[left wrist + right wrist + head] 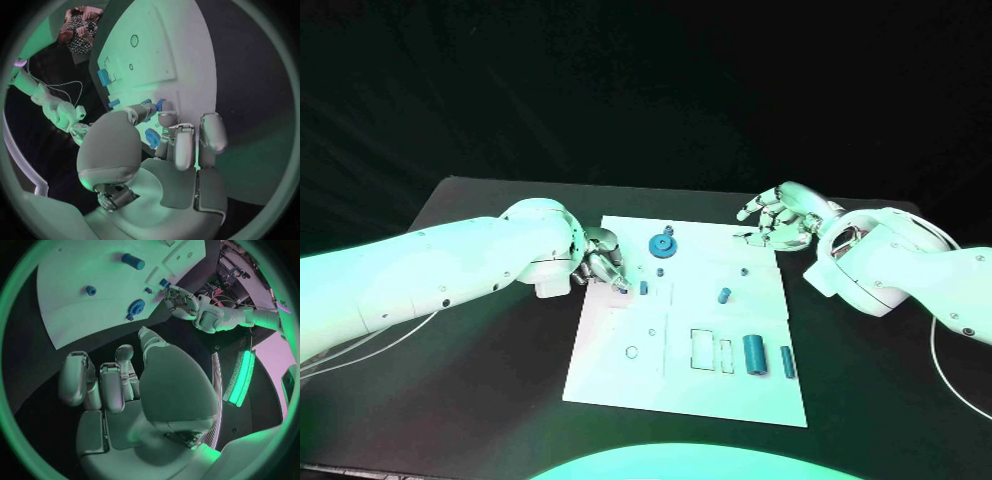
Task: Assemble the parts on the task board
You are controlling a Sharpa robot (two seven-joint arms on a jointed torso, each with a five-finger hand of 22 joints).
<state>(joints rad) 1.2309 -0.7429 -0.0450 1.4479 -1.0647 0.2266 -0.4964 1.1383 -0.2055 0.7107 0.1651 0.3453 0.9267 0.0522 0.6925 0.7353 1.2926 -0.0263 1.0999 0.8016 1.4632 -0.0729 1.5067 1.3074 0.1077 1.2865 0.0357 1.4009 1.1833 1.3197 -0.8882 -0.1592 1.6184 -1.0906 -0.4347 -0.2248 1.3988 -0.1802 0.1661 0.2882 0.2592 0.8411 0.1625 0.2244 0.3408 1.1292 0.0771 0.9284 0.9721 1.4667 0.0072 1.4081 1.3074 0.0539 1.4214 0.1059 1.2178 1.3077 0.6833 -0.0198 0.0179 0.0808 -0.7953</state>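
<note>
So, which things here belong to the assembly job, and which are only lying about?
Job:
- task board
- blue gear
- blue parts, e.g. cylinder
- left hand, at a small part
- right hand, holding nothing

Lying about:
- black table, cables

task board [678, 372]: smooth, flat white plate with a matt look like plastic; thin dark outlines on its face.
table [473, 385]: black, matt, dull finish, no sheen.
round part [662, 245]: at 12 o'clock on the board; blue, smooth, plastic-looking, slightly glossy.
cylinder part [756, 355]: at 4 o'clock on the board; blue, smooth, plastic-looking.
left hand [599, 262]: silver finger segments with a metallic sheen; in the left wrist view [178, 145] the finger pads look smooth and satin.
right hand [783, 215]: same silver, metal-like finish; pale smooth pads in the right wrist view [112, 385].
arms [444, 275]: white hard shell, smooth and glossy, plastic-looking.
</note>
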